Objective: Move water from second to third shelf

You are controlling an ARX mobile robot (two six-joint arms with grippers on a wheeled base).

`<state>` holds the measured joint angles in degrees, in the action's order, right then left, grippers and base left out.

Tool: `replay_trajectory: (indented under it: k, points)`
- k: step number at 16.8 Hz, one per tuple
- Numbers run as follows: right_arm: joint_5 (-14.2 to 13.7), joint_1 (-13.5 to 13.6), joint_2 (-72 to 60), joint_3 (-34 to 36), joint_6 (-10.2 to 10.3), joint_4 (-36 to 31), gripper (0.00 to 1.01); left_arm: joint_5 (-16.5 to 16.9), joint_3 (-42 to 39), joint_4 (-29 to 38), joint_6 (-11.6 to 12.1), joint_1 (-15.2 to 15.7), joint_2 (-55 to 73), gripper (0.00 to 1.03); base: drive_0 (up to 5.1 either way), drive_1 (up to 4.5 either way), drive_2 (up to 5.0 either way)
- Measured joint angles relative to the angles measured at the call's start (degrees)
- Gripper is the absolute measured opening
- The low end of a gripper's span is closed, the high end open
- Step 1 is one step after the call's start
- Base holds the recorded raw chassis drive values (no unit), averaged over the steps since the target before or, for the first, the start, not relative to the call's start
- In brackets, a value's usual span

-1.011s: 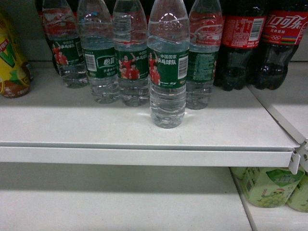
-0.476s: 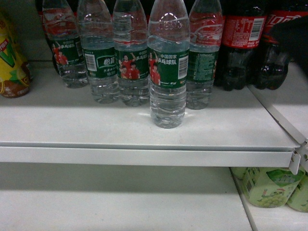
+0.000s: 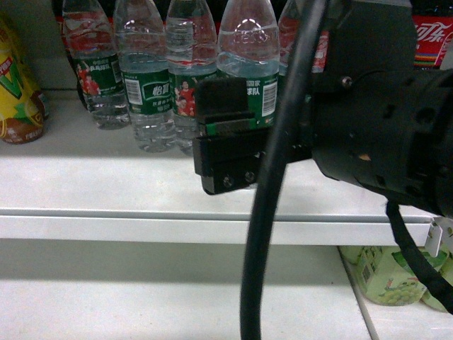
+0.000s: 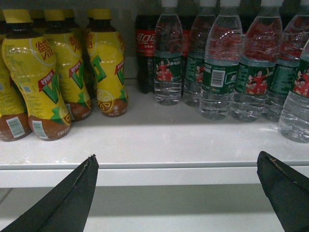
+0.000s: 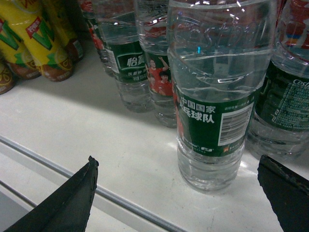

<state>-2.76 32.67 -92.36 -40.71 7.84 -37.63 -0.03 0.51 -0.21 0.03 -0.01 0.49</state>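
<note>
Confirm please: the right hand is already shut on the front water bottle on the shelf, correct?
Not quite. The right wrist view shows the right hand open, its fingers wide apart on either side of the front water bottle, not touching it. The bottle does stand on the shelf.

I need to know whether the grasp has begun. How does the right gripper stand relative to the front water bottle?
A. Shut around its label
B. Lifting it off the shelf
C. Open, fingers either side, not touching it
C: in the right wrist view both fingers sit wide apart and clear of the front water bottle, which stands on the shelf.
</note>
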Motion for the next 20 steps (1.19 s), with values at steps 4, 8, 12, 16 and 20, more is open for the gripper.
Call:
replay_trajectory:
  k: [4,8,12,16,20]
  points:
    - [-4.1,-0.1,-5.5,-8.1,4.5,4.1,0.98,0.0,0.0,0.0,0.0,0.0,0.0,0.98,0.0,0.00,0.0]
    - [-7.9,-0.2,-9.6,-14.0,7.5,8.0,0.98,0.0,0.0,0.0,0.0,0.0,0.0,0.98,0.0,0.00,0.0]
    - [-12.4,-0.2,-13.4,-19.0,10.6,11.3,0.98,0.0,0.0,0.0,0.0,0.0,0.0,0.98,0.0,0.00,0.0]
    - [-14.7,0.8,-13.8,-19.1,9.5,8.3,0.81,0.0,0.0,0.0,0.0,0.0,0.0,0.98,0.0,0.00,0.0]
    - [-15.9,1.9,-13.0,-17.1,3.9,4.0,0.47,0.0,0.0,0.0,0.0,0.0,0.0,0.98,0.0,0.00,0.0]
